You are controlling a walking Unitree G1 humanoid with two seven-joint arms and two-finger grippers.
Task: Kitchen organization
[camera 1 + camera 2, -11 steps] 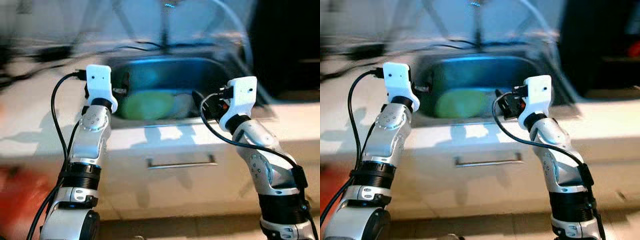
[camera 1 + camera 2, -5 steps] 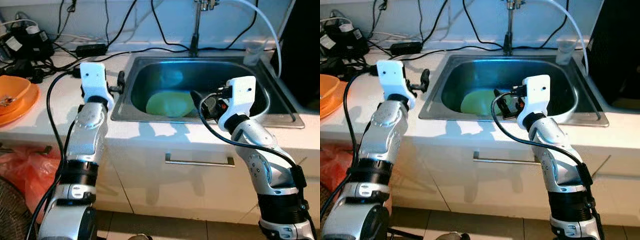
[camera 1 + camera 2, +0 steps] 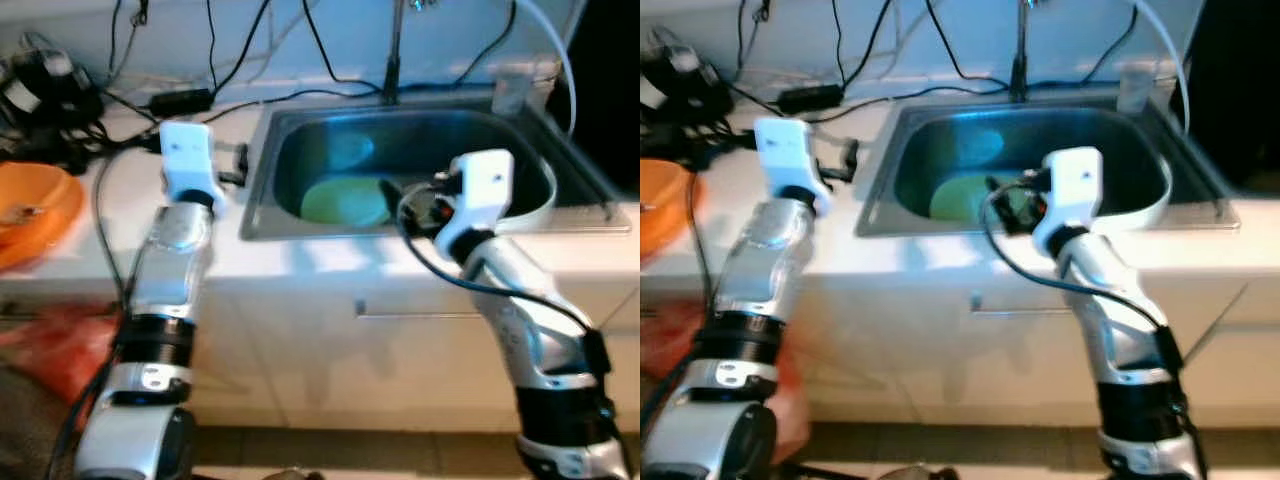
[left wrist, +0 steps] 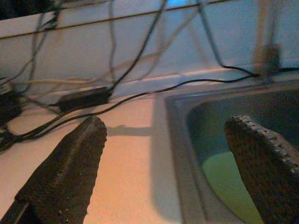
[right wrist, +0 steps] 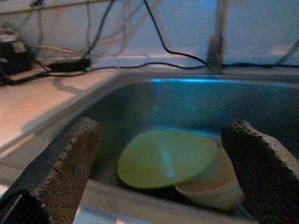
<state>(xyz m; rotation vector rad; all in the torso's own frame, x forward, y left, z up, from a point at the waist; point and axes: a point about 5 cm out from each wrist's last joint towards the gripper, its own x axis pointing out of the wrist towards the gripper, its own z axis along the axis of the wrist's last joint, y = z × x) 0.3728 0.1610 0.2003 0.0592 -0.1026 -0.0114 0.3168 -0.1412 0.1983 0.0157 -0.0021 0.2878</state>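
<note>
Countertop [image 3: 80,250] is running across the scene, with the steel sink [image 3: 902,120] set into it and cables lying along the back wall. Orange bowl [image 3: 35,205] is sitting at the robot's far left, well apart from the sink.

Green plate [image 5: 161,156] is lying inside the sink, face up but tilted, one edge propped on a pale bowl [image 5: 212,184] beside it. Being round, the plate is showing no long axis; its raised edge is pointing toward the pale bowl, though blur is making the exact tilt uncertain.

Right gripper [image 5: 163,154] is hovering over the near rim of the sink, fingers spread wide and holding nothing, aimed at the plate. Left gripper [image 4: 173,163] is hovering over the counter just beside the sink's left rim, fingers likewise spread and empty.

Risks, as judged from this position:
- Right gripper is approaching over the front wall; descending too early is likely to strike the rim
- Plate is resting unstably; a push on its high edge is likely to slide it off the bowl
- Flat plate is offering little to pinch; fingers may be slipping on a wet surface
</note>
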